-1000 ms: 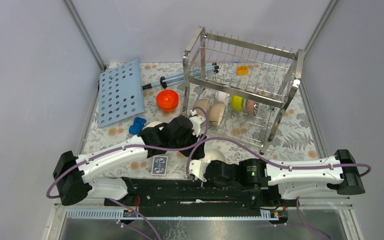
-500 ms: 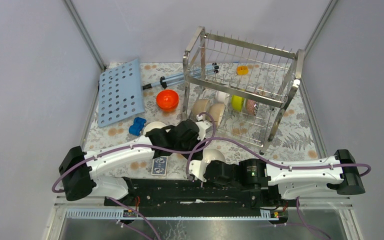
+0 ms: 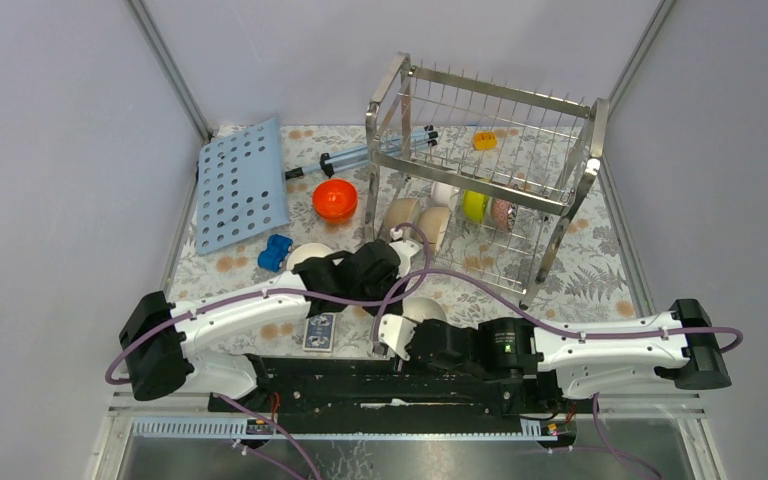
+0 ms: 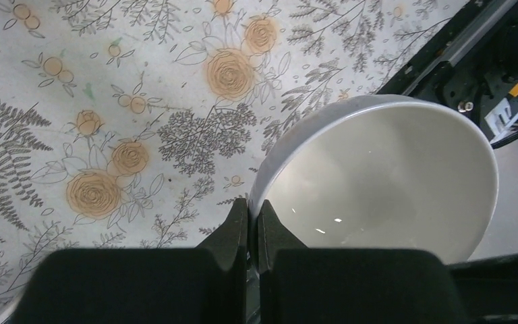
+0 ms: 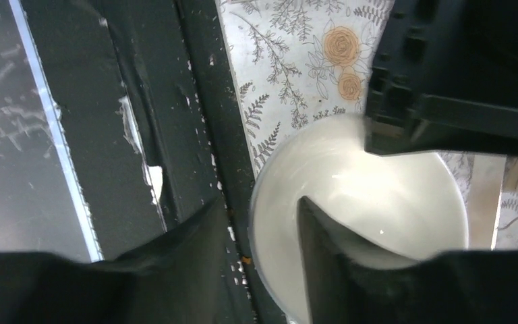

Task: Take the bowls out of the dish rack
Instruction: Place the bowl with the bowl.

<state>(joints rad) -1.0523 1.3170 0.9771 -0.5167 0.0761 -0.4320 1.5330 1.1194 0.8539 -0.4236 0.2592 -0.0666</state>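
Both arms are on the same glossy round white bowl (image 3: 423,308), down by the near edge of the floral-print tabletop (image 3: 600,260) and well apart from the big shiny two-tier steel-wire dish rack (image 3: 480,172). Can't tell if the bowl is resting or lifted. The left pincer (image 4: 251,206) is pinched narrow on the rim. The right pincer (image 5: 262,201) is spread wider, one finger inside the bowl and one outside, straddling the rim without squeezing. Two tan bowls (image 3: 405,215) stand on edge in the rack's lower tier.
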